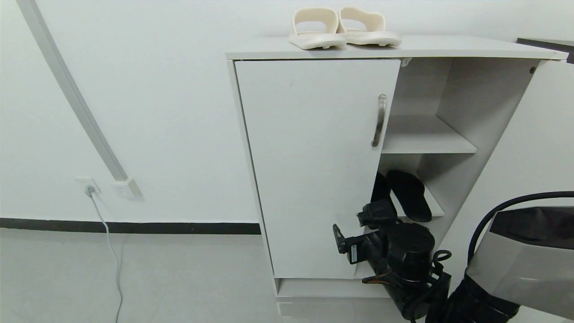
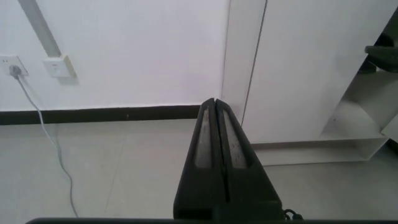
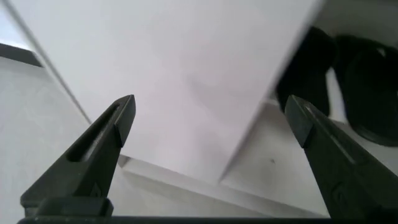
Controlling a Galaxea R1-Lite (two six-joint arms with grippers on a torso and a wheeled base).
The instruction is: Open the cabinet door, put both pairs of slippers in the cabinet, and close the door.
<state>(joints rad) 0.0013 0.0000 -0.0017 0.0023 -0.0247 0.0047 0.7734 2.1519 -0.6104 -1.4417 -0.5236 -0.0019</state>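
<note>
1. We judge the task to be about half done. The cabinet stands with its right-hand door swung open and its left-hand door closed.
2. The black slippers lie side by side inside the cabinet on the lower shelf. The edge of the closed door partly hides them.
3. The cream slippers sit as a pair on top of the cabinet, above the closed door. They are the pair not yet stowed.
4. Our right gripper is low in front of the cabinet, just outside the lower shelf and near the bottom corner of the closed door. Its fingers are spread wide and hold nothing, and the black slippers lie apart from them.
5. Our left gripper is low, off to the left of the cabinet, facing the floor and wall. Its fingers are pressed together with nothing between them.
6. We read the step in hand as the gap between pairs: the black pair is delivered and the cream pair comes next.
7. The next move calls for lifting an open gripper to the cabinet top and closing on the cream slippers. We then carry them round the open door and set them inside; the upper shelf is the nearer one.
8. After that, the right-hand door needs pushing shut.
</note>
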